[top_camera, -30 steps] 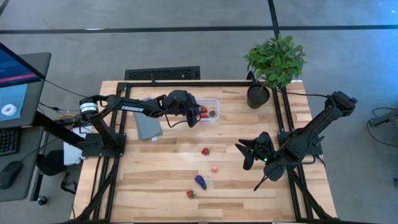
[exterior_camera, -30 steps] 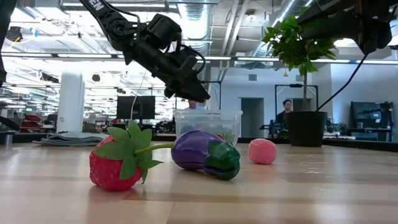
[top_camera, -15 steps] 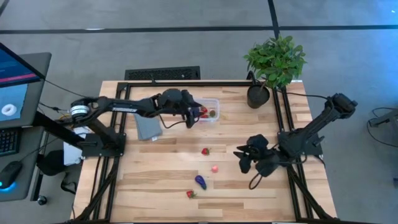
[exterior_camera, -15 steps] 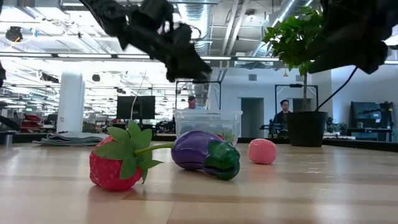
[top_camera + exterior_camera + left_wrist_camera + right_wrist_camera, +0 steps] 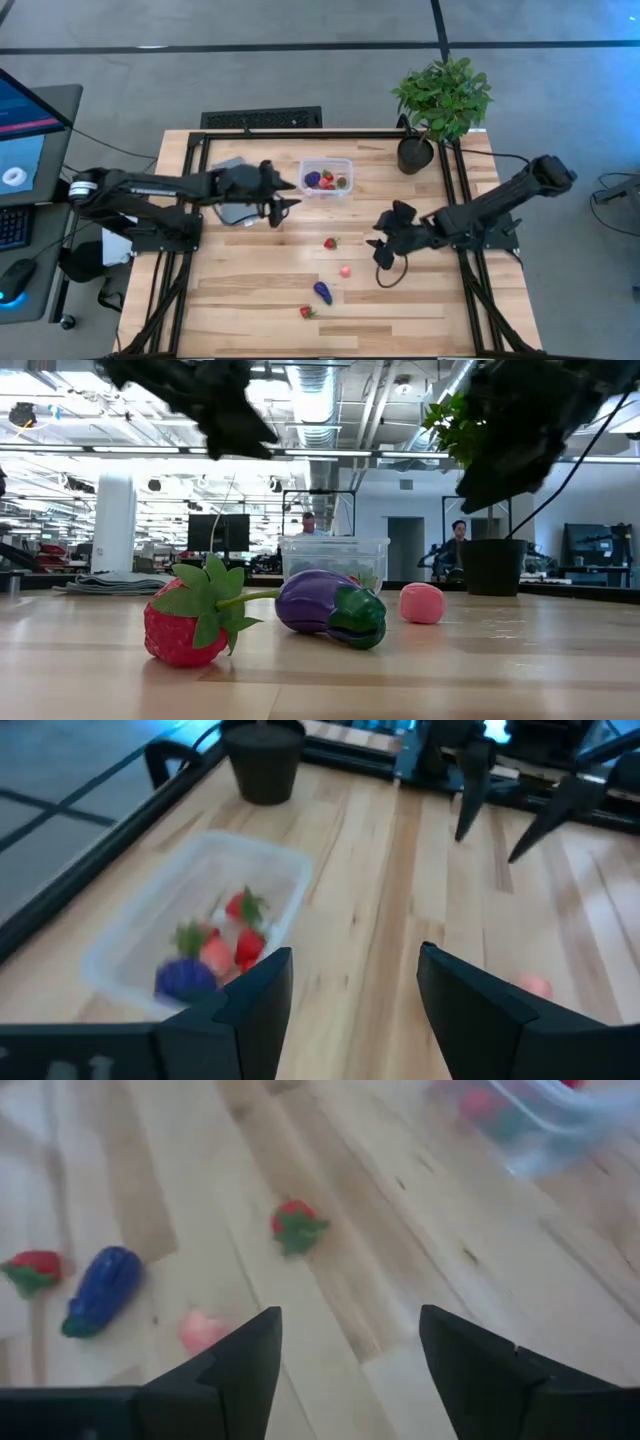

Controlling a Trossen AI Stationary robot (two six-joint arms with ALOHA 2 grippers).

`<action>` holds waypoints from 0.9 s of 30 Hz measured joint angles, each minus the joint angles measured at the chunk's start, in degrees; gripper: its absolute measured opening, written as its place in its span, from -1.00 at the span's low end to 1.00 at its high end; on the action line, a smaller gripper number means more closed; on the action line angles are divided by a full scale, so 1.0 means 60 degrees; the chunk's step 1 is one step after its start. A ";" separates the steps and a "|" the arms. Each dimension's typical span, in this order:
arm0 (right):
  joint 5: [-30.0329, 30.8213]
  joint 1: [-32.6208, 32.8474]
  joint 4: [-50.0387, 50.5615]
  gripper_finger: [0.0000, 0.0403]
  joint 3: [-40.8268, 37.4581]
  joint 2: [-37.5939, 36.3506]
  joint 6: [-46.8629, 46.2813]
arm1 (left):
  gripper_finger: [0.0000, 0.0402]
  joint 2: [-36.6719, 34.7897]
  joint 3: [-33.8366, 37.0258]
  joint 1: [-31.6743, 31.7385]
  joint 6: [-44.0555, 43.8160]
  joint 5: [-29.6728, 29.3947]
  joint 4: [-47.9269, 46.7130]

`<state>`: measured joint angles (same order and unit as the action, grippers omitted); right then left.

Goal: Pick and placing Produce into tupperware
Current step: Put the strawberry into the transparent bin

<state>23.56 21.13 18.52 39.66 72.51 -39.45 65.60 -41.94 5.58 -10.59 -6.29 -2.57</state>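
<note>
Both arms had shifted: left hand pulled back from the tupperware, fingers parted and empty; right hand reached toward 4 desk produce pieces, fingers wide.

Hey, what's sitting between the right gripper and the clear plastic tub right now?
Only bare wooden table; the high view shows nothing between right gripper and clear plastic tub.
</note>
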 joint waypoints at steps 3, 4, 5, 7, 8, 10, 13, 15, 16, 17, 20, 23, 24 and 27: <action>-0.0694 -0.0564 -0.0728 0.31 0.0004 0.0166 0.1282 | 0.02 -0.0784 0.0661 -0.0602 -0.0716 -0.0843 0.0040; -0.0751 -0.0691 -0.0807 0.31 -0.0005 0.0178 0.1664 | 0.02 -0.1015 0.0854 -0.0816 -0.0959 -0.1172 -0.0003; -0.0797 -0.0804 -0.0965 0.31 -0.0007 0.0175 0.2055 | 0.02 -0.1228 0.1014 -0.1046 -0.1188 -0.1448 -0.0001; -0.1026 -0.1023 -0.1292 0.31 -0.0001 0.0285 0.2802 | 0.02 -0.1693 0.1390 -0.1505 -0.1643 -0.2036 -0.0125; -0.1220 -0.1150 -0.1418 0.31 0.0018 0.0431 0.3112 | 0.02 -0.1906 0.1518 -0.1739 -0.1853 -0.2307 -0.0220; -0.1775 -0.1354 -0.1336 0.31 -0.0032 0.0591 0.3677 | 0.02 -0.2199 0.1761 -0.2209 -0.2283 -0.2916 -0.0396; -0.2635 -0.1669 -0.1643 0.31 0.0011 0.1107 0.4165 | 0.02 -0.2573 0.2068 -0.2830 -0.2935 -0.3708 -0.0725; -0.3008 -0.1831 -0.1826 0.29 0.0001 0.1539 0.4307 | 0.02 -0.2642 0.2133 -0.3210 -0.3394 -0.4161 -0.0912; -0.3109 -0.1905 -0.1976 0.28 -0.0004 0.1697 0.4325 | 0.02 -0.2713 0.2166 -0.3387 -0.3578 -0.4371 -0.1153; -0.3165 -0.1970 -0.2267 0.27 0.0004 0.1857 0.4331 | 0.02 -0.2707 0.2170 -0.3566 -0.3751 -0.4579 -0.1275; -0.3207 -0.2082 -0.2873 0.23 0.0037 0.2263 0.4461 | 0.02 -0.2698 0.2161 -0.3996 -0.4154 -0.5044 -0.1550; -0.3232 -0.2103 -0.3002 0.20 0.0316 0.2629 0.4996 | 0.02 -0.2695 0.2161 -0.4267 -0.4573 -0.5282 -0.1747; -0.3350 -0.2129 -0.3064 0.20 0.0426 0.2777 0.5204 | 0.02 -0.2689 0.2161 -0.4322 -0.4683 -0.5322 -0.1823; -0.3988 -0.2275 -0.2972 0.19 0.0700 0.3255 0.5732 | 0.02 -0.2692 0.2157 -0.4434 -0.4936 -0.5473 -0.1865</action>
<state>-0.37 7.48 0.69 43.86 92.04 -5.06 49.45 -28.99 -21.02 -40.21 -39.13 -13.76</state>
